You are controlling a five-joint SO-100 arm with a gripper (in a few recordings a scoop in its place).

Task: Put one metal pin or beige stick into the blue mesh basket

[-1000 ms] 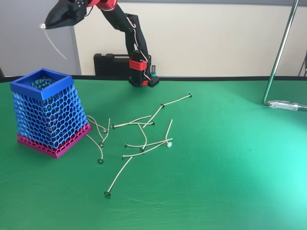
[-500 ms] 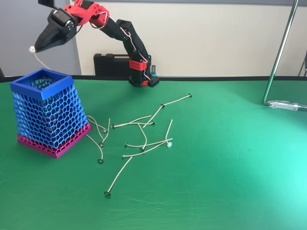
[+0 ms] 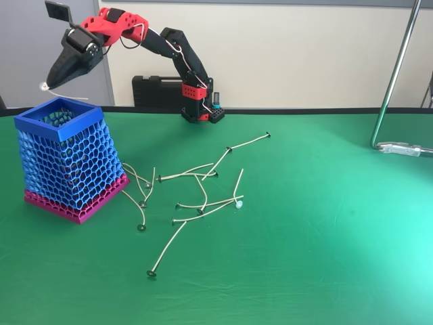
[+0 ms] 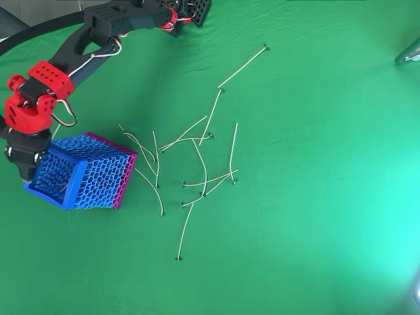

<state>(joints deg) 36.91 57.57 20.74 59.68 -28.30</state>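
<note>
The blue mesh basket [image 3: 64, 159] stands at the table's left, with a square blue rim and a magenta base; in the overhead view the basket [image 4: 82, 177] is seen from above. My red-and-black gripper [image 3: 49, 82] hovers just above the rim's far left corner and is shut on a thin beige stick [image 3: 67, 96]. The stick's white head shows at the fingertips, and it slants down to the right over the opening. In the overhead view the gripper [image 4: 26, 172] sits over the basket's left edge. Several more pins [image 3: 196, 183] lie scattered on the green cloth.
The scattered pins [image 4: 197, 151] spread from the basket's right side toward the table centre. A black case [image 3: 159, 91] and the arm's base [image 3: 199, 105] stand at the back edge. A metal stand pole [image 3: 396, 74] with a clamp [image 3: 406, 149] rises at the right.
The gripper has come down and to the left toward the basket's rim. The held stick has swung from hanging free to lying over the opening.
</note>
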